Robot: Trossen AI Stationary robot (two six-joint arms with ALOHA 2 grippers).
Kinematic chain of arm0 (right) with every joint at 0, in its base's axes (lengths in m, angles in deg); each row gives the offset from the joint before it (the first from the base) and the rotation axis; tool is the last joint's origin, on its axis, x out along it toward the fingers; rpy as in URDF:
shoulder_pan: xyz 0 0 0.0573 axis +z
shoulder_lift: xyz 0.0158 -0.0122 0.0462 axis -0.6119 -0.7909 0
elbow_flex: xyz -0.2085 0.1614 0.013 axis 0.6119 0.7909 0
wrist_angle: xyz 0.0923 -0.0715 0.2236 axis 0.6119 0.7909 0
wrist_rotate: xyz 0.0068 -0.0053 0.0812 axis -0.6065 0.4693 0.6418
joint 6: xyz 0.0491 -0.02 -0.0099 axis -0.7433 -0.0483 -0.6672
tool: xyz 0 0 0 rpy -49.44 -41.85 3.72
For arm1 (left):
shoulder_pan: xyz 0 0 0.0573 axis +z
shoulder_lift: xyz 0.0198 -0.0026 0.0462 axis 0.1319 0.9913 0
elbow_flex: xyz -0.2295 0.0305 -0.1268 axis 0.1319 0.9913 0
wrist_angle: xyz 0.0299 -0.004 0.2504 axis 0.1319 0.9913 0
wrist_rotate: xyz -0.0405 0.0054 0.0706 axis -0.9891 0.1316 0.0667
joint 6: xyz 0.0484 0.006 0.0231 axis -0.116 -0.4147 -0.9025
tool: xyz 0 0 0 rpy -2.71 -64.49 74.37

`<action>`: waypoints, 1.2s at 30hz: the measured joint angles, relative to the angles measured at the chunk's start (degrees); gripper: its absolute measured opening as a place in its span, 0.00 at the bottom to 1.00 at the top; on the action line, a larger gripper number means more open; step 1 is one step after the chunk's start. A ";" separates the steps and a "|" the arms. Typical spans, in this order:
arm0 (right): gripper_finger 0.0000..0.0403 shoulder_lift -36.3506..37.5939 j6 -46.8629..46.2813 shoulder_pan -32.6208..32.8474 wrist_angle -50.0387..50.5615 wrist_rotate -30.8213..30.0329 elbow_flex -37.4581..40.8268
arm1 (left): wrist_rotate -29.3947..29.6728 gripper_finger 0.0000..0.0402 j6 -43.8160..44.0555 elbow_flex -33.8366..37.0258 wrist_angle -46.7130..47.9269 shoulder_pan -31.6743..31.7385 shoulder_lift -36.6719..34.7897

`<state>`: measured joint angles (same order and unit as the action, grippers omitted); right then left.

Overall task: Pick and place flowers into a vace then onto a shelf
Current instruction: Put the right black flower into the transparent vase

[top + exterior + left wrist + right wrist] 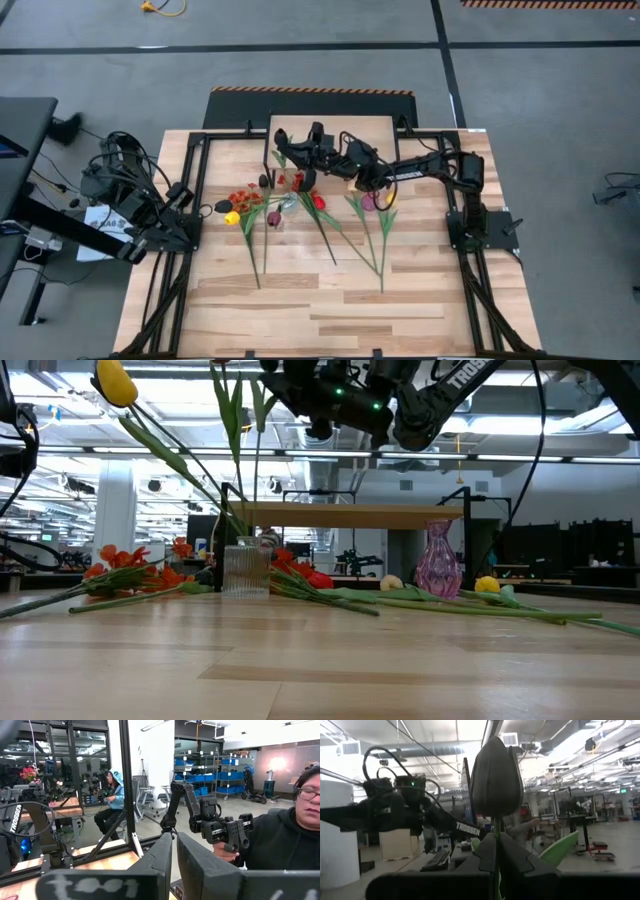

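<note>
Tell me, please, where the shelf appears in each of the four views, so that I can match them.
High view: the shelf lies at the table's far edge, in the middle, under the right arm.
Low view: its plank top runs across the middle, behind the flowers.
Left wrist view: not in it.
Right wrist view: not in it.
Shared landmark: the right arm, above the shelf in both.

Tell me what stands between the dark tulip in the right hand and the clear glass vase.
Nothing solid that shows. The right hand holds the dark tulip high over the table; only the green stems already standing in the clear vase crowd its mouth.
</note>
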<state>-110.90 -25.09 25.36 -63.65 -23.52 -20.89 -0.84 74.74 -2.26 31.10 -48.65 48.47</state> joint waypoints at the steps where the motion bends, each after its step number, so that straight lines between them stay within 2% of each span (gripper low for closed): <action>1: 0.00 -0.02 0.02 -0.01 0.44 -0.01 0.00 | 0.00 0.04 0.00 -0.02 0.00 0.00 0.00; 8: 0.00 0.00 0.09 -0.03 3.87 -0.02 0.00 | 0.00 0.04 0.38 -0.02 -0.02 0.00 0.00; 18: 0.09 0.05 0.10 -0.03 10.38 0.11 0.00 | 0.01 0.04 1.25 -0.02 -0.02 0.00 0.00; 29: 0.10 0.17 0.11 -0.03 17.26 0.15 0.00 | 0.00 0.04 1.29 -0.02 -0.02 0.00 0.00; 36: 0.15 1.04 1.24 -0.03 24.07 0.12 0.02 | 0.01 0.04 2.05 -0.02 -0.02 0.00 -0.01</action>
<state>-109.86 -23.85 25.33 -39.58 -23.40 -20.86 -0.83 76.80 -2.28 31.08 -48.65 48.46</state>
